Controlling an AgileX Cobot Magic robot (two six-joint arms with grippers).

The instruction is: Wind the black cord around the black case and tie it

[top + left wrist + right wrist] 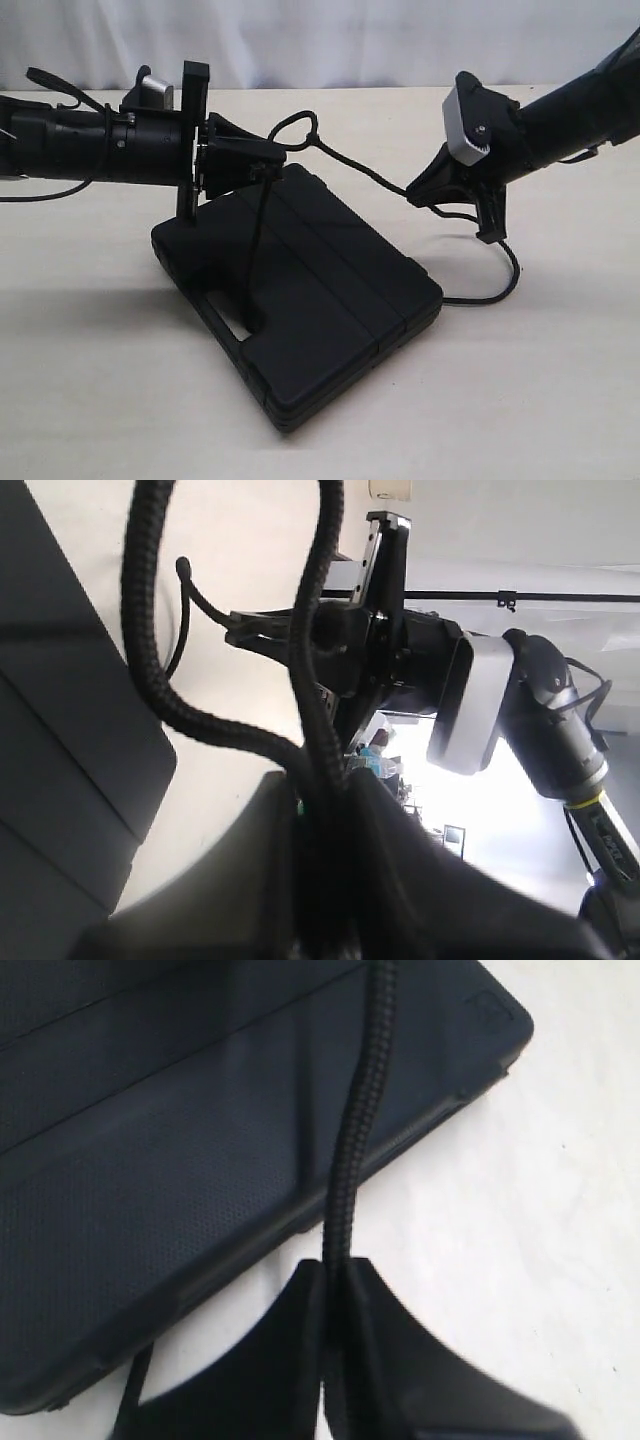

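As left claw (268, 160), right claw (415, 190) clamp black cord (352, 168), black case (330, 270) sits below.

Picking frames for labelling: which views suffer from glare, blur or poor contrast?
Left wrist view: bright backlight washes out part of the background, and the near black cord is slightly soft. Right wrist view: soft focus throughout. Exterior view: even light, but the cord barely shows against the black case.

Cord (350, 163) over case (330, 270), on table (520, 400)
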